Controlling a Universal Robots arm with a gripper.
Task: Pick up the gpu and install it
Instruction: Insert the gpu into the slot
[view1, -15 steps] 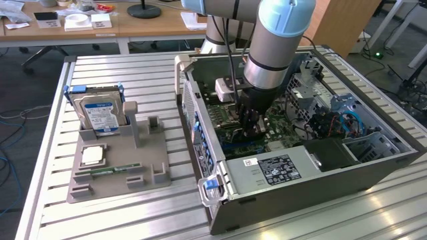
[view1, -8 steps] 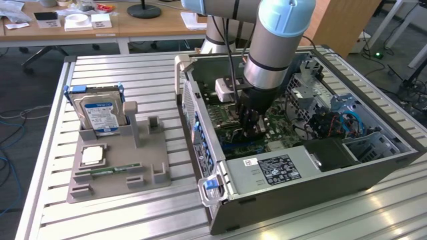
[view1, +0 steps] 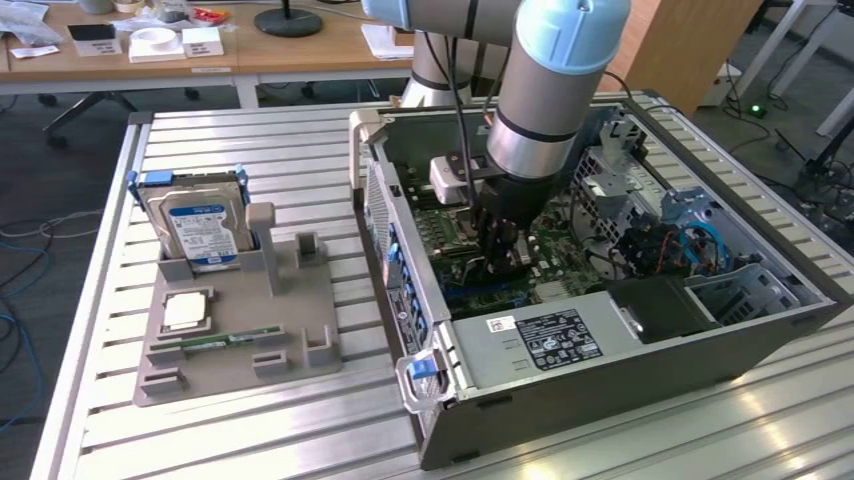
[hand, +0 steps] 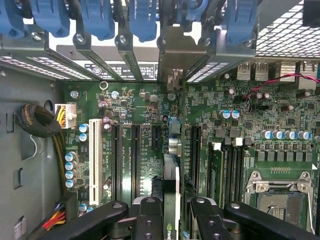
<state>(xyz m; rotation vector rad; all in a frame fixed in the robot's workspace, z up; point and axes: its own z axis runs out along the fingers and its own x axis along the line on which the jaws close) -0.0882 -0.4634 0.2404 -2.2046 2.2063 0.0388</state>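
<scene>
Black gripper (hand: 171, 220) fingers are clamped on the gpu (hand: 171, 180), held edge-on down inside the open computer case (view1: 747, 330), right over the motherboard (hand: 210, 125). Its metal bracket (hand: 172, 55) sits up against the rear slot bays beside the blue latches (hand: 142, 20). Keep that card square to the expansion slot (hand: 136, 155), I'd say, and press evenly so it doesn't jam.

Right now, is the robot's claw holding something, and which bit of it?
Yes. The gripper holds the gpu on edge, pinched by its upper edge, above the motherboard slots.
</scene>
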